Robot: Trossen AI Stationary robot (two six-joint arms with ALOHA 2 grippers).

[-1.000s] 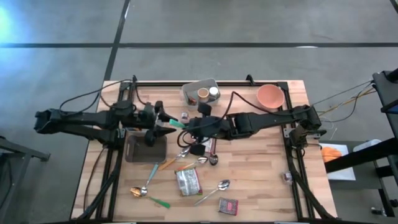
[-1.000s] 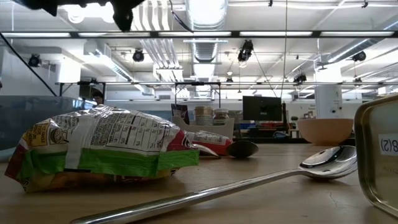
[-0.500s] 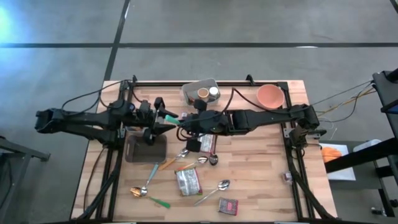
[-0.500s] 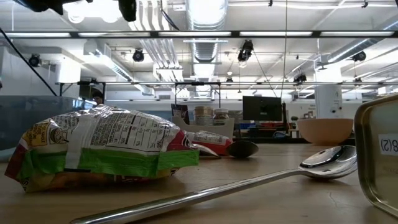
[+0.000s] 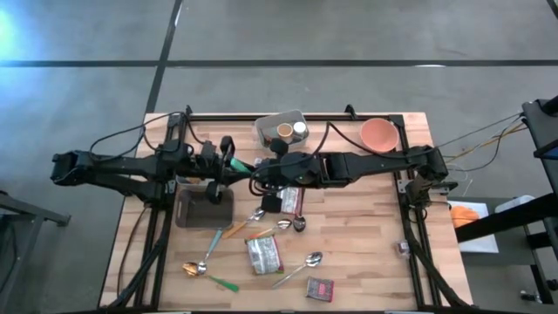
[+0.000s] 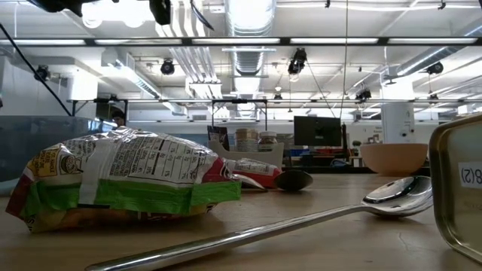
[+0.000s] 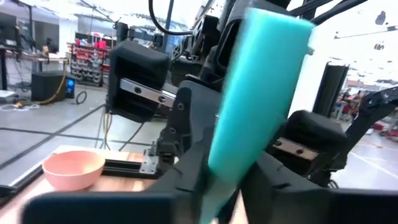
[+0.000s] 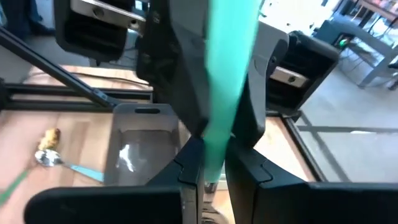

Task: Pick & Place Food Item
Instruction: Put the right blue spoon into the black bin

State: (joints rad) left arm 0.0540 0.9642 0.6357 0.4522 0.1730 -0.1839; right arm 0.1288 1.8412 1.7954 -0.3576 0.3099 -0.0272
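Above the middle of the counter point(image 5: 366, 235) the two arms meet over a green strip point(image 5: 241, 166), a flat teal piece held in the air between them. The right gripper point(image 5: 258, 177) has its jaws pressed onto one end of the strip; in the right wrist view the strip point(image 8: 225, 81) runs straight out from between that arm's dark fingers point(image 8: 189, 165). The left gripper point(image 5: 228, 164) sits at the other end, and in the left wrist view the strip point(image 7: 258, 93) rises from between its jaws, which look closed in on it, though the contact itself is blurred and cut off at the picture's edge. What the strip really is cannot be told. Below the grippers lie a dark tray point(image 5: 202, 209), a snack bag point(image 5: 263, 255) and several spoons point(image 5: 303, 266). In the low view the bag point(image 6: 120, 177) and a spoon point(image 6: 392, 197) are clear; the arms are mostly out of frame.
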